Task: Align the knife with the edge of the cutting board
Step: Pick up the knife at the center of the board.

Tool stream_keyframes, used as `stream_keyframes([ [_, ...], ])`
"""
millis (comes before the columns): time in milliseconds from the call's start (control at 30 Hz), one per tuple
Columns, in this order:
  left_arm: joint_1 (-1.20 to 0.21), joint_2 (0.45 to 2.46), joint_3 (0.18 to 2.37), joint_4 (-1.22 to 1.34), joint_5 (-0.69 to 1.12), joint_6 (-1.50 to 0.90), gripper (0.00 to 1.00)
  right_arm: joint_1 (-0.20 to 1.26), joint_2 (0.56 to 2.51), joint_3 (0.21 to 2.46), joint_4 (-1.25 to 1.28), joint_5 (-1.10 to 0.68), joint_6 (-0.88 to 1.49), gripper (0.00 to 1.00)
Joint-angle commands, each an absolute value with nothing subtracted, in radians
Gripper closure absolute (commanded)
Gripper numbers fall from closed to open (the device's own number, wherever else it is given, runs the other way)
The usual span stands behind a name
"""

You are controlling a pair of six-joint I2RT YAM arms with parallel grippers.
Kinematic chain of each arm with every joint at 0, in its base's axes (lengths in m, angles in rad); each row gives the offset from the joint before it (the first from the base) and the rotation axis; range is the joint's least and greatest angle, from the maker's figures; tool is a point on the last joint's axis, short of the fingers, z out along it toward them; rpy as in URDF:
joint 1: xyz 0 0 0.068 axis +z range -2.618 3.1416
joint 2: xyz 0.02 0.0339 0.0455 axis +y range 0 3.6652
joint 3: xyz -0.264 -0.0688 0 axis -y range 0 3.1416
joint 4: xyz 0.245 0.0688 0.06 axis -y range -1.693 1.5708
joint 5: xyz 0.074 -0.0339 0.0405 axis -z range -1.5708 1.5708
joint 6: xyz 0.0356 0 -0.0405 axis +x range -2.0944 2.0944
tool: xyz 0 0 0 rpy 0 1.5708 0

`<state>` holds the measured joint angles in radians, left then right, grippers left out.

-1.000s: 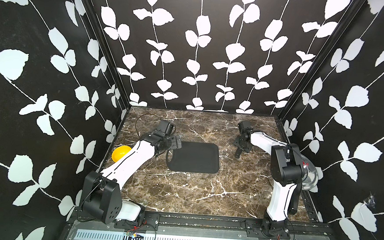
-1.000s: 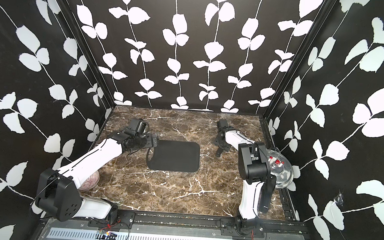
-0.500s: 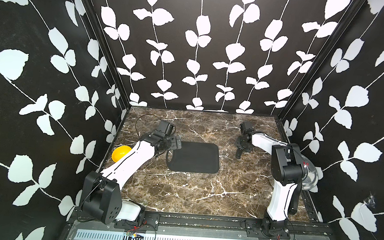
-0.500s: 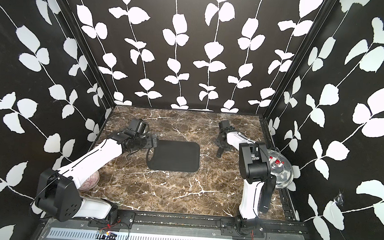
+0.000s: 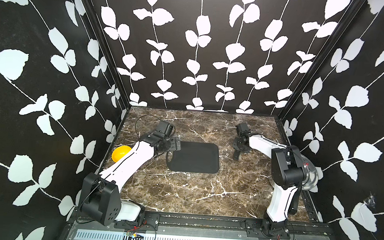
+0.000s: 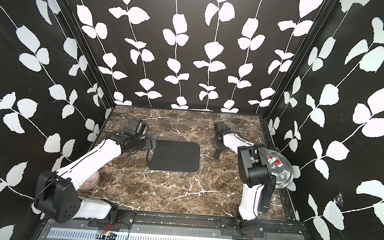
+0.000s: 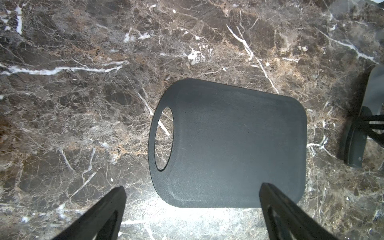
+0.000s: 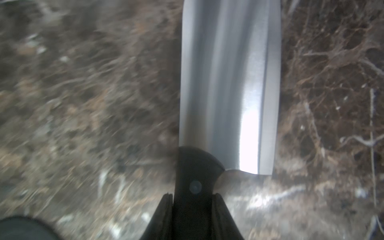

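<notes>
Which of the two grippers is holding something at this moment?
The right gripper: it is shut on the black handle of the knife. The left gripper is open and empty, near the cutting board.

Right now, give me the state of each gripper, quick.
Left gripper: open, holding nothing.
Right gripper: closed on the handle of the knife.
</notes>
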<state>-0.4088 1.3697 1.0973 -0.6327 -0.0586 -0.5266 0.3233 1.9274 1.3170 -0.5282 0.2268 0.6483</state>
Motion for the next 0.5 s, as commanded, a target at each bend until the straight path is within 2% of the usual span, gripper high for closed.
stream_keyframes([
  [0,-0.403,1.317,1.118,-0.659,-0.042,-0.511,0.01,0.387,1.846,1.319,-0.525,0.301,0.666,1.00],
  [467,-0.402,1.189,1.042,-0.697,-0.059,-0.494,0.02,0.745,1.802,1.321,-0.649,0.414,0.864,1.00],
])
